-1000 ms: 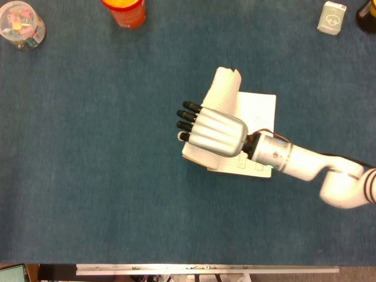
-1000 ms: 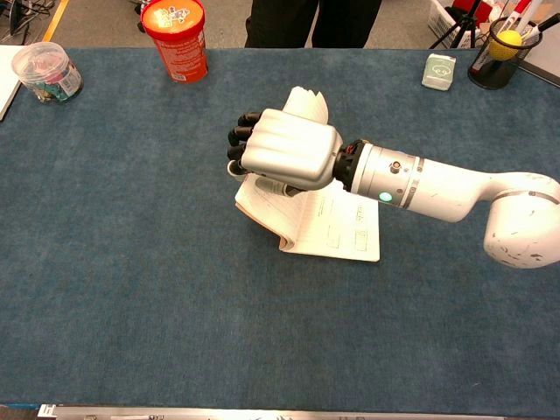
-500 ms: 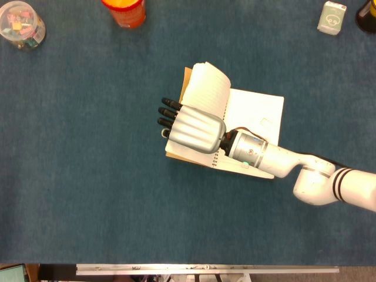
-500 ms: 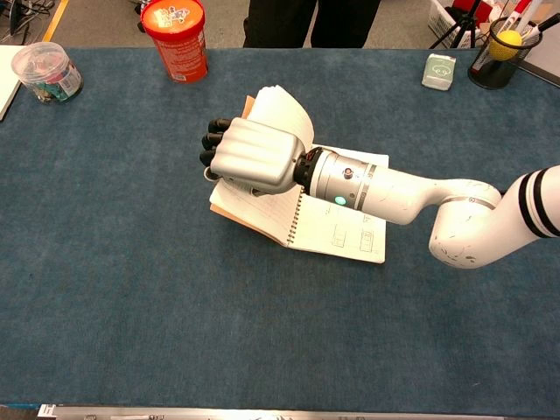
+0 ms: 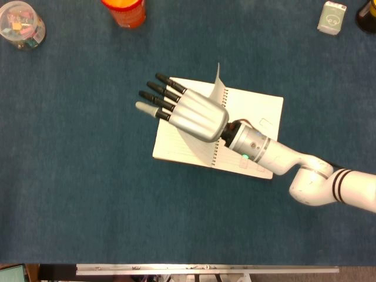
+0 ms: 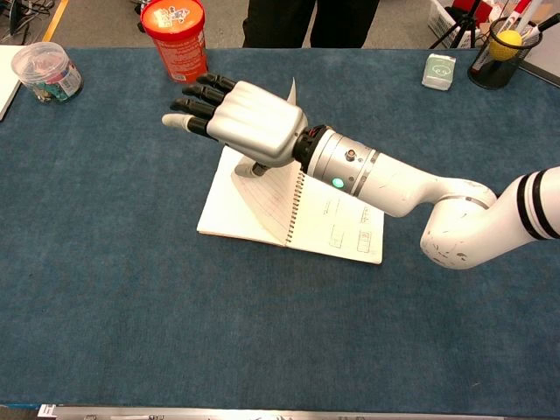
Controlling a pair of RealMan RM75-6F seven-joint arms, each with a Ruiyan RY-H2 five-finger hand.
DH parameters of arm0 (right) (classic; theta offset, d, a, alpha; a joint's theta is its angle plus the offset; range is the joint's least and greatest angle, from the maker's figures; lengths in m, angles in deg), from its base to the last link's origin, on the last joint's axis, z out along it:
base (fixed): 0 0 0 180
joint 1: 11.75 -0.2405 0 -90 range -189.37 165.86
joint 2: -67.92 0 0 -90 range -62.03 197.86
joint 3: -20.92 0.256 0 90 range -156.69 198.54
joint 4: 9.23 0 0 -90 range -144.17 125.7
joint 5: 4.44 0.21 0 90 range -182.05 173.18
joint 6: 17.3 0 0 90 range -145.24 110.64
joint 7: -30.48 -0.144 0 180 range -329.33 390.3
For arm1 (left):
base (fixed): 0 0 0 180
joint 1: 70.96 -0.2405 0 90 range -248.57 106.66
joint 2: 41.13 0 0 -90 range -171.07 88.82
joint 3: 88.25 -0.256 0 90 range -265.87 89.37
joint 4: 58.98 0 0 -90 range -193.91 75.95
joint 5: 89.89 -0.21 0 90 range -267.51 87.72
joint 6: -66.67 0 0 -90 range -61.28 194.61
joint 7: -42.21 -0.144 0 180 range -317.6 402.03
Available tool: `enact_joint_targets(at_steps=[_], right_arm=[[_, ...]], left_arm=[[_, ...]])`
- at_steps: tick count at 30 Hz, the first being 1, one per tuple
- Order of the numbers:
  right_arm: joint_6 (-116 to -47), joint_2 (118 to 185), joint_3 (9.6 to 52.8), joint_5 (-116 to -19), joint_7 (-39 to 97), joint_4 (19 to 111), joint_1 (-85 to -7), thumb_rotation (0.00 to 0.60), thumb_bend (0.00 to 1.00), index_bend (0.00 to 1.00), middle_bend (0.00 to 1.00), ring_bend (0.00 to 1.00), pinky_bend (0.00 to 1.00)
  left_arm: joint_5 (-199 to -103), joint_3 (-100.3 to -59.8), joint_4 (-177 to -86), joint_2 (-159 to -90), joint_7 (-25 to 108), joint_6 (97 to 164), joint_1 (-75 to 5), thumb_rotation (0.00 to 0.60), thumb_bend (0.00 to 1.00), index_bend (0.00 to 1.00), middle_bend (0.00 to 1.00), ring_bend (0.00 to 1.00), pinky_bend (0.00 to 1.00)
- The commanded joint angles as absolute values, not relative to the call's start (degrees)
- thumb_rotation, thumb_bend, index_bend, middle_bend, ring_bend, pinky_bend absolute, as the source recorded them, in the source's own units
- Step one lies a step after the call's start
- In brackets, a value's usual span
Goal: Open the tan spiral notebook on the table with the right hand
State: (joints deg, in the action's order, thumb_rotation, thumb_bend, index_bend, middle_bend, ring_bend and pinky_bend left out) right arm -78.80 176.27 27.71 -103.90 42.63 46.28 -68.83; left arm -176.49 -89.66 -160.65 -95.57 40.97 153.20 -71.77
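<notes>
The tan spiral notebook [image 5: 176,145] [image 6: 234,217] lies open and flat near the middle of the blue table, with lined pages on both sides of the spiral. One loose page [image 5: 219,87] [image 6: 292,93] stands upright behind my right hand. My right hand [image 5: 188,111] [image 6: 241,118] hovers over the left-hand page with its fingers stretched out and apart, pointing to the far left, and it holds nothing. My left hand shows in neither view.
An orange canister [image 5: 124,10] [image 6: 175,37] stands at the far edge and a clear jar [image 5: 20,23] [image 6: 48,70] at the far left. A small white box [image 5: 332,17] [image 6: 438,72] and a black pen cup [image 6: 499,54] sit at the far right.
My right hand went from curled around a bundle of pages to spread open. The pages fell to the left and the notebook now lies flat and open.
</notes>
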Motion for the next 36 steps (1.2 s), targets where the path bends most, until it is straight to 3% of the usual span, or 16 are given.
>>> enact_joint_targets(at_steps=[1, 11, 23, 36], right_arm=[[-80.0, 174.6, 28.2, -103.2, 43.4, 47.9, -68.1, 0.6, 0.16, 0.1, 0.1, 0.04, 0.07], [-81.7, 167.1, 28.0, -100.8, 45.2, 57.0, -64.8, 0.6, 0.16, 0.1, 0.1, 0.04, 0.07], [-80.4, 149.6, 22.1, -97.8, 48.7, 73.2, -57.2, 0.6, 0.16, 0.1, 0.12, 0.04, 0.07], [-84.4, 137.4, 17.4, -97.3, 46.0, 80.8, -48.9, 0.6, 0.16, 0.1, 0.17, 0.08, 0.12]], left_arm=[[-176.3, -89.5, -160.6, -95.6, 41.0, 153.1, -71.6, 0.6, 0.51, 0.31, 0.28, 0.15, 0.17], [-176.3, -89.3, -160.4, -95.7, 41.0, 152.6, -71.3, 0.6, 0.51, 0.31, 0.28, 0.15, 0.17], [-176.2, -89.2, -159.4, -96.0, 42.1, 152.5, -71.1, 0.6, 0.51, 0.31, 0.28, 0.15, 0.17], [-175.7, -89.0, -158.6, -96.5, 42.7, 151.8, -70.8, 0.6, 0.51, 0.31, 0.28, 0.15, 0.17]])
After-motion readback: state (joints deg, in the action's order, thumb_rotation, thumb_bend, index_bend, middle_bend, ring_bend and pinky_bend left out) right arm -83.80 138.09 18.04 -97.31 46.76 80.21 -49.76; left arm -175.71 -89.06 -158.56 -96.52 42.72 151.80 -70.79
